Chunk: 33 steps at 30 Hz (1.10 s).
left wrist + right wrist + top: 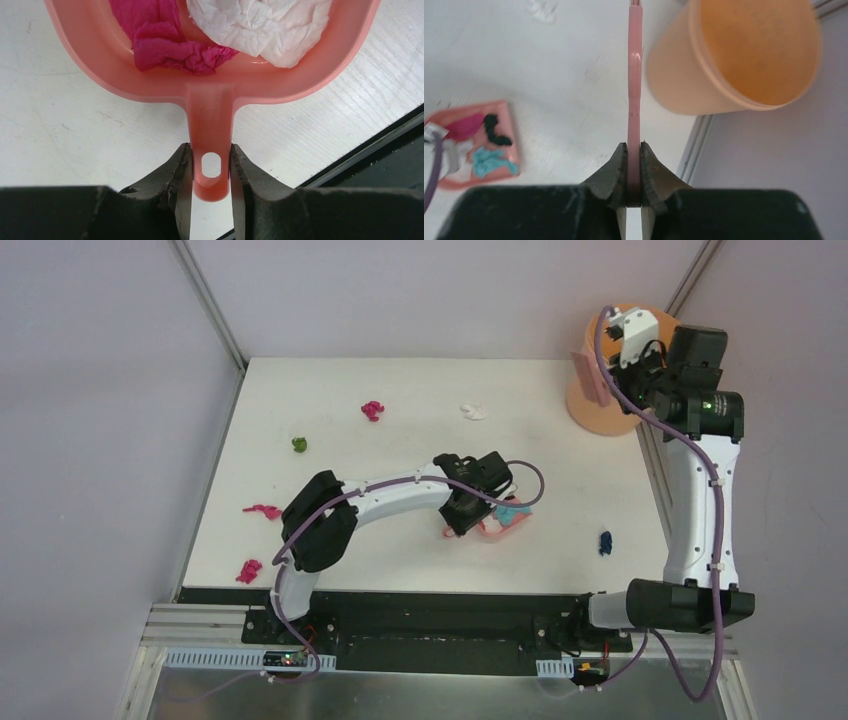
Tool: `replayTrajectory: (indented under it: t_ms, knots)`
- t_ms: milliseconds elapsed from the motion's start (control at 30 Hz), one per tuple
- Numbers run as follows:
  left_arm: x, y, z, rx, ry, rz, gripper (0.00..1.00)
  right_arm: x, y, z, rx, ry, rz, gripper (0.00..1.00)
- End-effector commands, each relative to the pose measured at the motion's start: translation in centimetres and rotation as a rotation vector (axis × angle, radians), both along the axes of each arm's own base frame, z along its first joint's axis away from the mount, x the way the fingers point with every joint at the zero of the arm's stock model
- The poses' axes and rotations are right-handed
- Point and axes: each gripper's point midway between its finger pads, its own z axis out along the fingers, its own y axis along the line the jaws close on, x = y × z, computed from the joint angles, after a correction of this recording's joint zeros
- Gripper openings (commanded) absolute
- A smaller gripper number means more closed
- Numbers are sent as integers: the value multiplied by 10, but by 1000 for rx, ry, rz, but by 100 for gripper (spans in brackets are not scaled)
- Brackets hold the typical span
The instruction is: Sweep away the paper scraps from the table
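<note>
Near the middle of the desk (400, 565), the left hand (210, 155) is clenched on the handle of a pink dustpan (100, 65). Both fingers (181, 170) press flat against the handle's sides beside its hanging hole, with no gap showing. Whether the pan rests on the desk or hangs just over it is not clear. Paper scraps lie in the pan: the left wrist view shows a magenta one (170, 50) and a white one (260, 25), both cut off by the top edge. The right wrist view adds a black scrap (494, 131) and a teal scrap (491, 161), with a purple cable (434, 165) hiding the pan's near corner.

The right hand (634, 150) is at the far right corner, closed tight on a thin pink brush (634, 85) seen edge-on. The bristles run out of the top of that view and cannot be made out. The brush hangs just beside an orange bucket (674, 75), whose top is cut off.

From above, 6 scraps lie loose on the desk. A magenta one (372, 410) and a white one (472, 411) are toward the far edge, and a green one (299, 444) is further left. A magenta piece (262, 510) and another magenta piece (248, 570) lie near the left edge, and a dark blue one (605, 542) near the right edge. The left arm covers most of the dustpan there.
</note>
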Motion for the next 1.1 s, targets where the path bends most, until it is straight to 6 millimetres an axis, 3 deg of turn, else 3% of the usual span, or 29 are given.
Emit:
replayTrajectory:
  t_ms: [0,100,200,333,433,633,767,1067]
  knots:
    - [-7,-12,29,-100,-33,-14,0,52,-31,72,52,-338,-100,0]
    - [-11,-8,26,-94,-26,-11,0,80,-54,90,97,-387,-148,0]
    - [-21,-10,26,-108,-8,-20,0,109,-76,96,150,-397,-203,0]
    - [-33,-11,28,-107,1,-36,0,152,-104,81,165,-384,-269,0]
    - [-40,-11,27,-104,5,-53,0,169,-117,65,210,-361,-318,0]
    - [-47,-14,23,-105,24,-57,0,171,-114,21,292,-261,-343,0]
    - [-50,-18,26,-102,33,-65,0,165,-126,2,290,-201,-368,0]
    - [-54,-16,16,-61,41,-80,0,132,-113,-38,268,49,-231,0]
